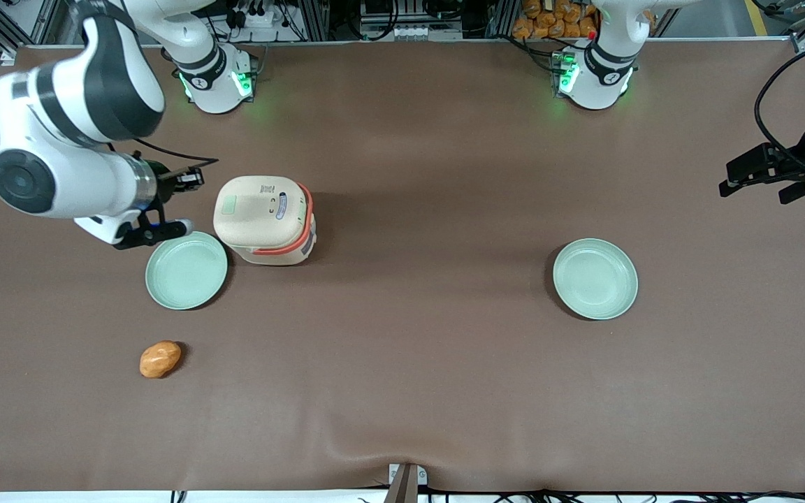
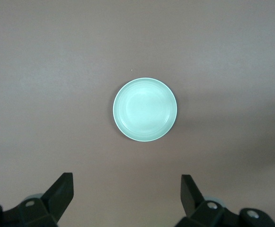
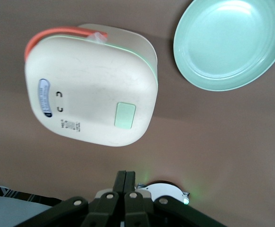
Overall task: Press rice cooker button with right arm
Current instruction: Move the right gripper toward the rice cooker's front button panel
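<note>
The rice cooker (image 1: 266, 220) is cream-beige with a coral-orange band and stands with its lid closed. The button (image 1: 228, 205) is a small pale green rectangle on the lid, at the edge nearest the working arm. The right arm (image 1: 67, 140) reaches in from the working arm's end of the table. Its gripper (image 1: 197, 179) is shut and empty, held beside the cooker, close to the lid's edge, apart from it. The right wrist view shows the cooker (image 3: 90, 90), the button (image 3: 125, 115) and the shut gripper (image 3: 126, 176) short of the lid.
A pale green plate (image 1: 186, 270) lies next to the cooker, nearer the front camera, and shows in the right wrist view (image 3: 232, 42). A second plate (image 1: 595, 279) lies toward the parked arm's end and shows in the left wrist view (image 2: 145, 109). An orange-brown lump (image 1: 160, 359) lies nearer the front edge.
</note>
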